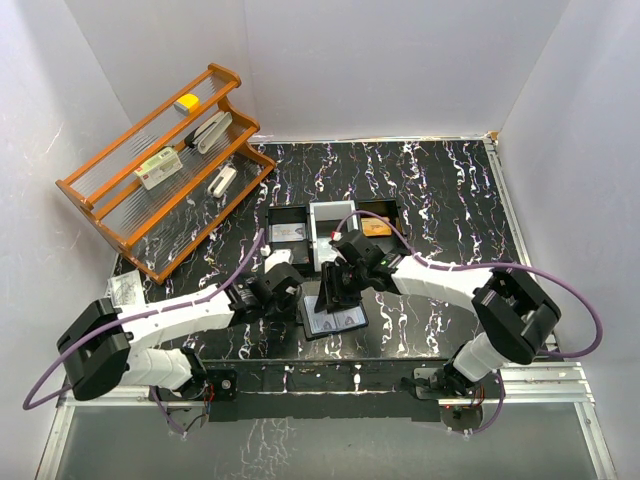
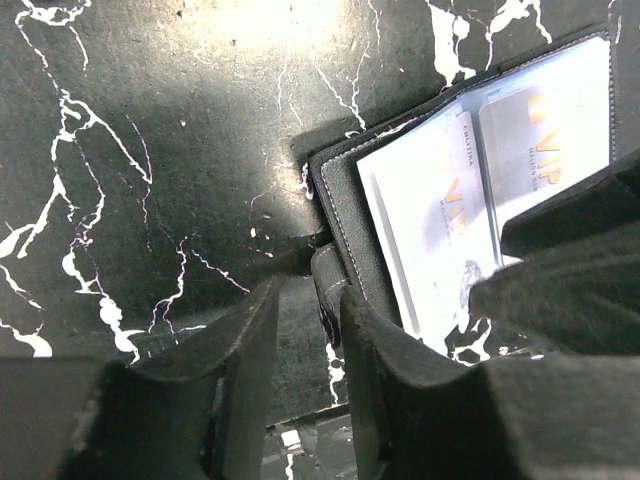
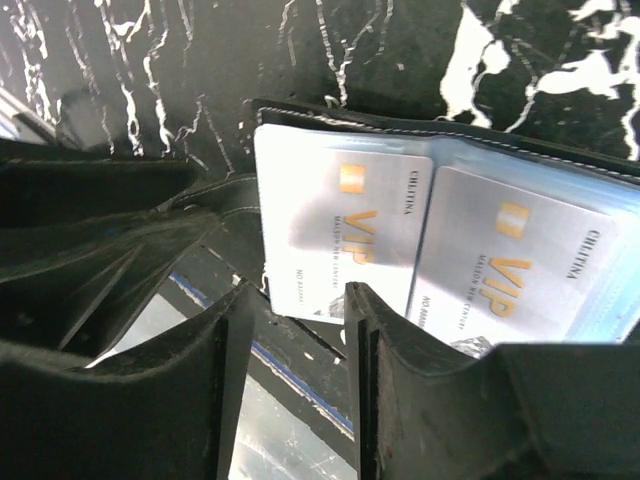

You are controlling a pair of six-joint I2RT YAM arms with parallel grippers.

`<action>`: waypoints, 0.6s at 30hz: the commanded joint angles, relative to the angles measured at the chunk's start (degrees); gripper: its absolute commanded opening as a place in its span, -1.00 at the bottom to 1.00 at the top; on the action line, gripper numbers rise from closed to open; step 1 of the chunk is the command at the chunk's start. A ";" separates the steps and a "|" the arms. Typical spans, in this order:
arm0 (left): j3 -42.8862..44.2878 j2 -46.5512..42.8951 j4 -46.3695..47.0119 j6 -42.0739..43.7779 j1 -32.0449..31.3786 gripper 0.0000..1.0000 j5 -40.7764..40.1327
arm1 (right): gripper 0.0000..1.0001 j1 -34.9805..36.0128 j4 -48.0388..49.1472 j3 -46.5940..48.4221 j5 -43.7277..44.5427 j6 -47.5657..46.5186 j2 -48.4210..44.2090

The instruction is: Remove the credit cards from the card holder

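The card holder [image 1: 337, 321] lies open on the black marble table near the front edge. Its black rim [image 2: 345, 210] frames clear pockets holding two silver VIP cards [image 3: 350, 225] [image 3: 520, 265]. My left gripper [image 1: 299, 291] is open at the holder's left edge. In the left wrist view, my left gripper [image 2: 308, 300] has its right finger [image 2: 385, 370] against the holder's black rim, with bare table between the fingers. My right gripper [image 1: 334, 290] is open over the holder. In the right wrist view, my right gripper [image 3: 298, 300] straddles the lower corner of the left card.
A black three-compartment tray [image 1: 335, 212] stands just behind the grippers, with a card [image 1: 288, 232] in its left bay and a gold card [image 1: 375, 227] in its right bay. A wooden rack [image 1: 160, 165] with small items stands at the back left.
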 commanded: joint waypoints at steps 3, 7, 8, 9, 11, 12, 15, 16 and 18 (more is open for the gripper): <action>2.19 -5.72 -2.67 -1.19 0.19 -0.22 -1.60 | -0.34 -0.08 1.09 0.92 4.83 2.27 2.89; 3.25 -7.78 0.87 -0.49 0.21 -0.12 1.38 | -0.45 -0.08 2.39 0.41 4.30 2.71 5.74; 3.57 -7.84 1.96 -0.19 0.22 -0.12 2.12 | -0.48 -0.08 2.28 0.32 4.33 2.53 6.17; 3.93 -7.59 3.02 0.16 0.22 -0.13 3.00 | -0.52 -0.08 1.92 0.31 4.42 2.44 6.42; 4.40 -6.02 4.97 0.73 0.21 -0.16 5.55 | -0.55 -0.08 1.85 0.10 4.08 2.37 6.08; 4.65 -4.87 5.72 0.92 0.16 -0.20 6.17 | -0.55 -0.08 2.07 -0.18 3.80 2.34 5.55; 5.05 -1.57 6.60 0.75 0.21 -0.37 7.45 | -0.55 -0.15 2.52 -0.24 3.43 2.38 3.35; 4.80 -0.80 6.55 0.21 0.21 -0.41 7.53 | -0.54 -0.16 2.37 -0.18 3.62 2.56 2.70; 4.29 0.19 7.31 -0.37 0.15 -0.45 7.54 | -0.54 -0.34 1.68 0.10 4.43 2.81 1.61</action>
